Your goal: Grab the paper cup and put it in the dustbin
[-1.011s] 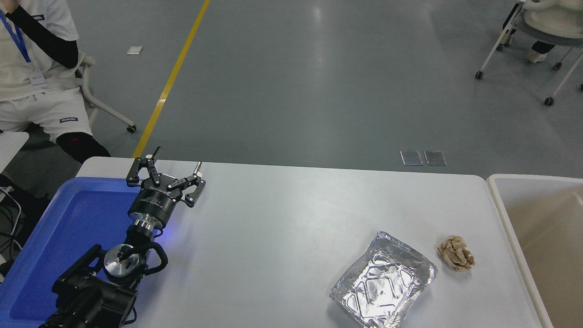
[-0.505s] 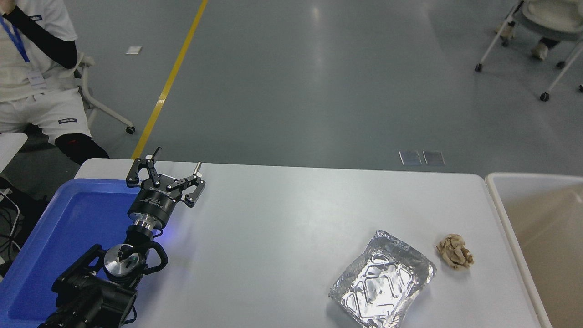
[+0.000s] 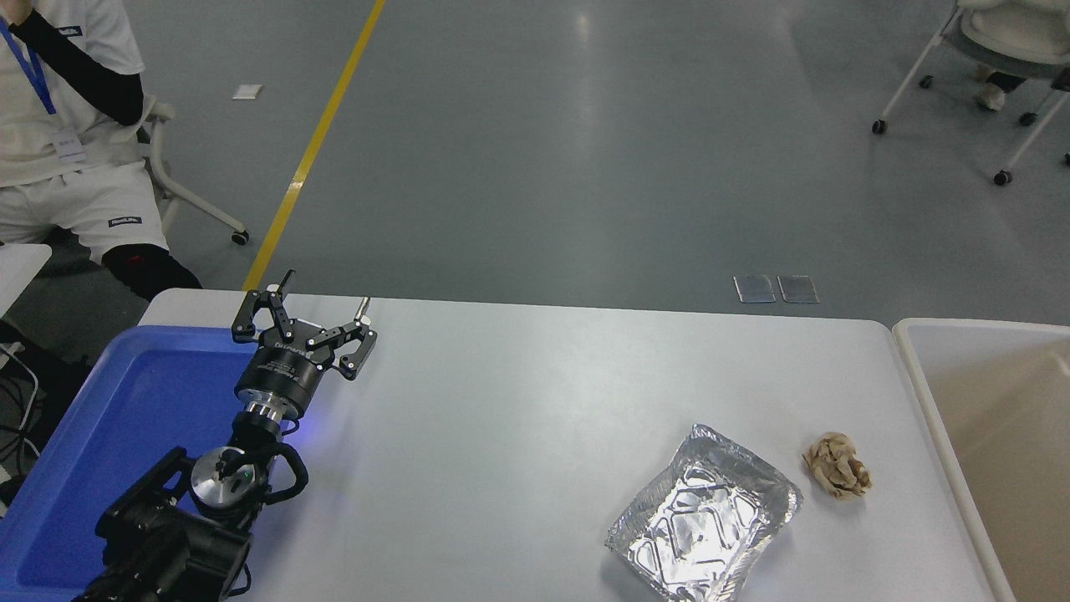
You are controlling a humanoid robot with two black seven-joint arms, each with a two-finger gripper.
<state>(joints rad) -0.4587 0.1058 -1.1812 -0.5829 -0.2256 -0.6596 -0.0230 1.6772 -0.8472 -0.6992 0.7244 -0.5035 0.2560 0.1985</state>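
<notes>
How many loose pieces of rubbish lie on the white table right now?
2: a foil tray near the front edge, and a crumpled paper ball just right of it, beside the dustbin. No paper cup shows.

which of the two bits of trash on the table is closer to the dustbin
The crumpled brown paper ball. It lies on the white table between the silver foil tray and the dustbin; the tray sits farther left.

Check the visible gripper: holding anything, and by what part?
Nothing is held. The left gripper hangs over the blue tray's edge, fingers spread with bare space between them. The right gripper is out of view.
</notes>
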